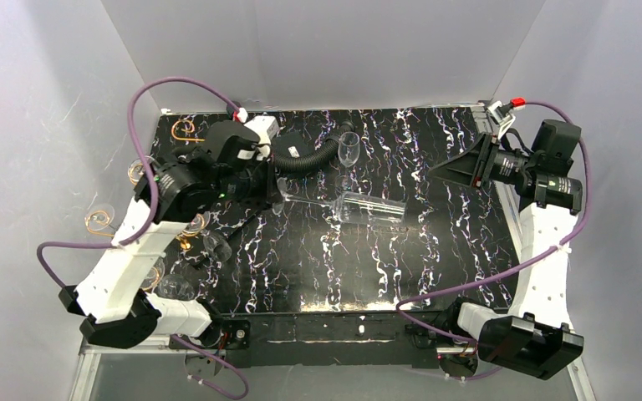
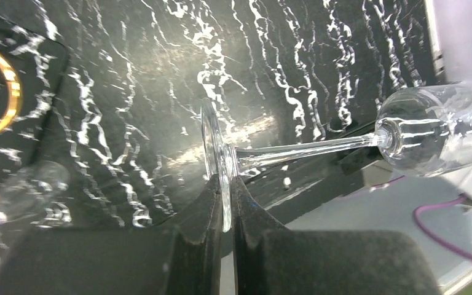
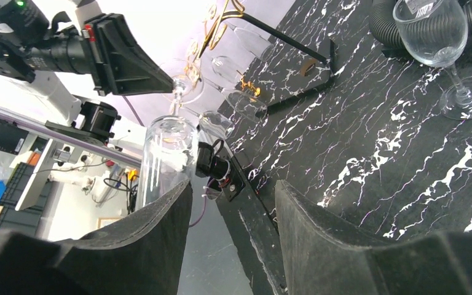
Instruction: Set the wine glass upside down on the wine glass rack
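The clear, thin-walled wine glass was held level above the middle of the black, white-veined counter, its round foot clamped in the left gripper. The right gripper was spread apart near the right edge. The gold wire wine glass rack was set along the left edge. The glass was judged light, slippery and fragile, best gripped gently at foot or stem.

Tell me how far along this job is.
Done: the left gripper has the clear stemmed wine glass pinched by its foot. In hand: held sideways above the black marbled table. Left: invert it and hang it on the gold wire scroll rack. The right gripper is open.
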Tool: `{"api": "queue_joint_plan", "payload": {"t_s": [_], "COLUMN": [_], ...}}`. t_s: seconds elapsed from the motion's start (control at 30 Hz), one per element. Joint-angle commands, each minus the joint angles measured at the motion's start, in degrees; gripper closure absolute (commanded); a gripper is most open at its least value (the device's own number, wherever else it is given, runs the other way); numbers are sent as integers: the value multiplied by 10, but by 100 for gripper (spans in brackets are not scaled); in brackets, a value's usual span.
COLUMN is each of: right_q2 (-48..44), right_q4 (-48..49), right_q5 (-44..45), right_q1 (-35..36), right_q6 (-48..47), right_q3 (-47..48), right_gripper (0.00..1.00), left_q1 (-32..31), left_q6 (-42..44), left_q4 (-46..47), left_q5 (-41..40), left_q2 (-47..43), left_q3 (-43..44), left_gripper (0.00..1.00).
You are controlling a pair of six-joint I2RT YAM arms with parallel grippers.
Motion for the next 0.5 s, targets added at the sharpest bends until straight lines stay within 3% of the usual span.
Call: {"api": "queue_joint_plan", "payload": {"t_s": [0.0,0.23,0.47], "right_q2": [11,24,36], "right_q4": [-17,-34,-47], "right_q5": [3,13,19], "right_q1": [-2,-2,-2], "right_q6": [-37,-61,-77], "right_q3": [33,39,43], "right_gripper": [40,40,40], "left_q1": [0,0,0], "left_q6": [109,279,440], "left_q4": [-87,-139,-95], "left_q5": [-34,-117,-200], "left_q2": [-7,12,27], "left_q3": [68,138,153], "left_gripper": [100,100,100]}}
